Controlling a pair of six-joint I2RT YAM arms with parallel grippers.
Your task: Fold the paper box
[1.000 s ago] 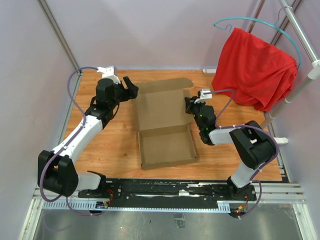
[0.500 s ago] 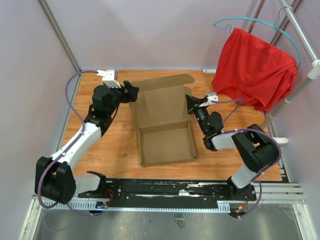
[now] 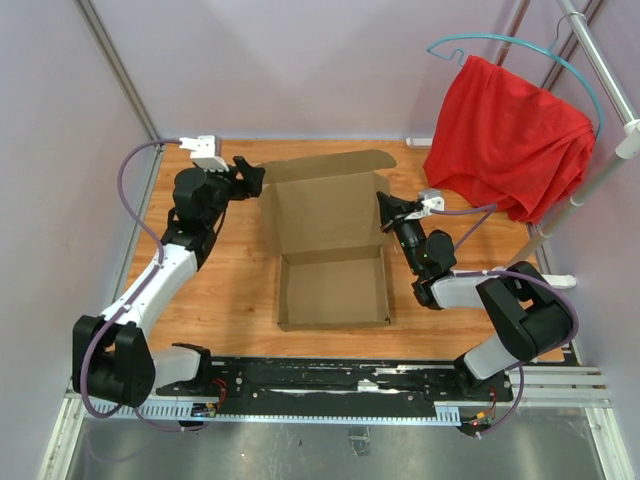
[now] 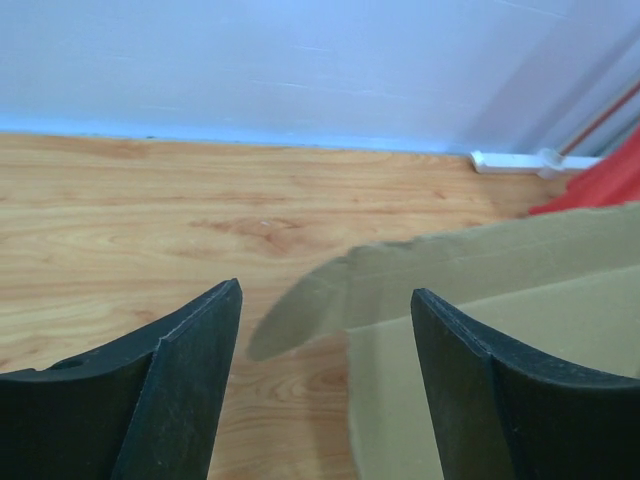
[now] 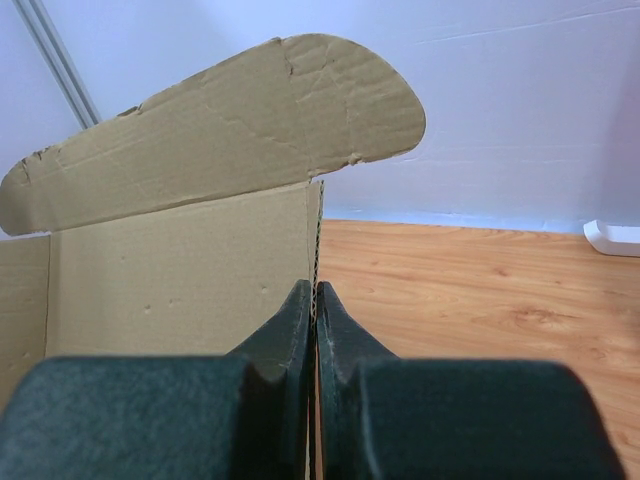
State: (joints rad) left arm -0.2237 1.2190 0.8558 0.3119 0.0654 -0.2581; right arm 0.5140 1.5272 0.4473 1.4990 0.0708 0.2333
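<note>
Since the earlier view the left arm has stayed near the far-left corner of the table [image 3: 235, 290]. The lid [image 3: 320, 212] of the paper box [image 3: 332, 290] now stands steeper, and the right arm's forearm has shifted further right.

The left claw [image 3: 248, 178] [image 4: 325, 295] is spread wide and holds nothing. It sits just beside the lid's far-left corner. In its wrist view the rounded end of the lid's top flap [image 4: 300, 315] shows in the gap beyond the fingers, but I cannot tell whether it touches either one.

The paper box [image 4: 500, 265] [image 5: 180, 260] sits at the middle of the table, between the two arms. Its shallow tray is formed, open on top and flat on the wood. The lid rises from the tray's far wall, with the long flap [image 3: 330, 163] at its upper edge.

The right claw [image 3: 386, 210] [image 5: 315, 292] is pinched tight on the lid's right edge. In its wrist view the corrugated edge runs down into the seam between the fingers.

At far right a red cloth [image 3: 505, 135] hangs on a teal hanger [image 3: 500, 42], well apart from the box.
</note>
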